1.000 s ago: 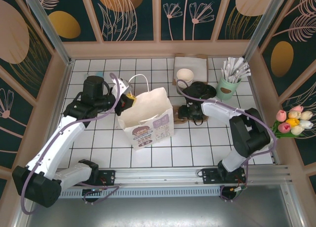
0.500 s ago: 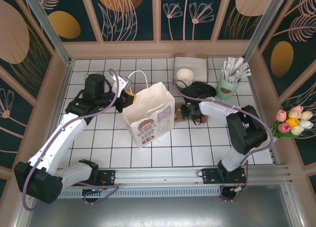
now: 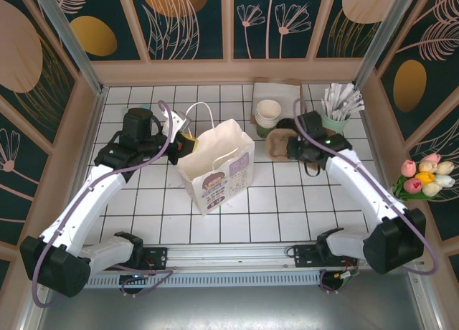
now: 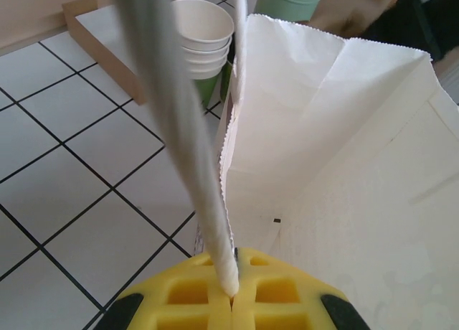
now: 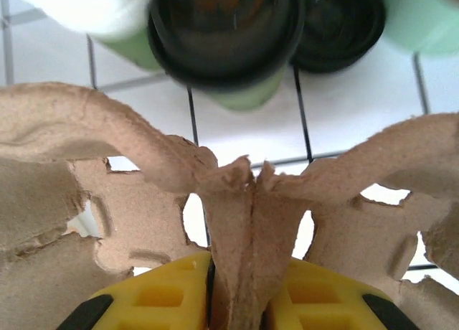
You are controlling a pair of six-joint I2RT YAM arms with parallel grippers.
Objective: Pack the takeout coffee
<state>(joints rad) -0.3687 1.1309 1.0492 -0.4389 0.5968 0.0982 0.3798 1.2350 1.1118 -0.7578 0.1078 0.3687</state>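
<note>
Right wrist view reveals the right gripper pinching one cardboard carrier by one takeout coffee; left wrist view, the left gripper clamping one bag by its handle.

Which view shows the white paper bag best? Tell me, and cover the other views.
Top external: the whole white paper bag stands upright, printed front and open mouth both visible. The left wrist view shows its open mouth and inner walls close up, with the left tool shut on the handle.
</note>
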